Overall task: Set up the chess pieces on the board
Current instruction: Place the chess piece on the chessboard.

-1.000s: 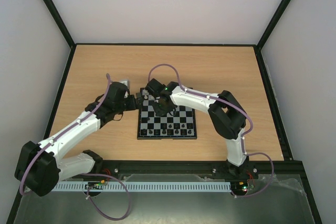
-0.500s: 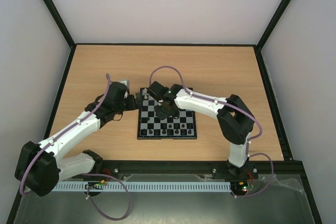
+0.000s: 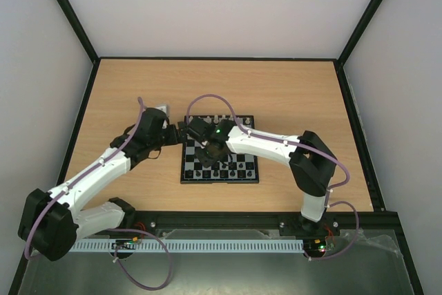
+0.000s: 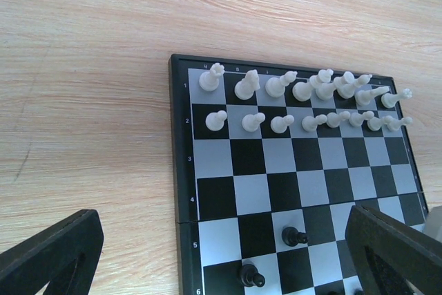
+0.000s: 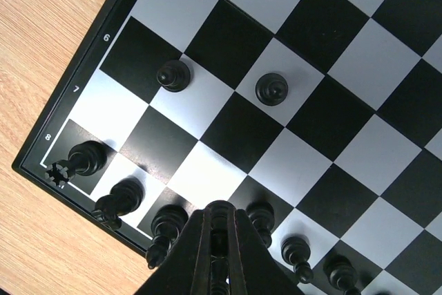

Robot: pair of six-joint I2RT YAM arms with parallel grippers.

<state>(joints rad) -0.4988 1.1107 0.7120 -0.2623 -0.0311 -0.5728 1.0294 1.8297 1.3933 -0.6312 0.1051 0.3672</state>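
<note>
Black fingers of the right end effector point(image 5: 219, 216), pinching what looks like a black piece point(image 5: 219, 206), have swung leftward across the board point(image 3: 253, 170) to hang just above the black back row point(image 5: 114, 202), so a placement seems close. That arm stretches low and long; the left end effector point(image 4: 221, 253) hangs spread beside the board.

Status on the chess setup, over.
Left end effector open at board edge. Right end effector shut on black piece. White pieces set. Nothing blocking.
</note>
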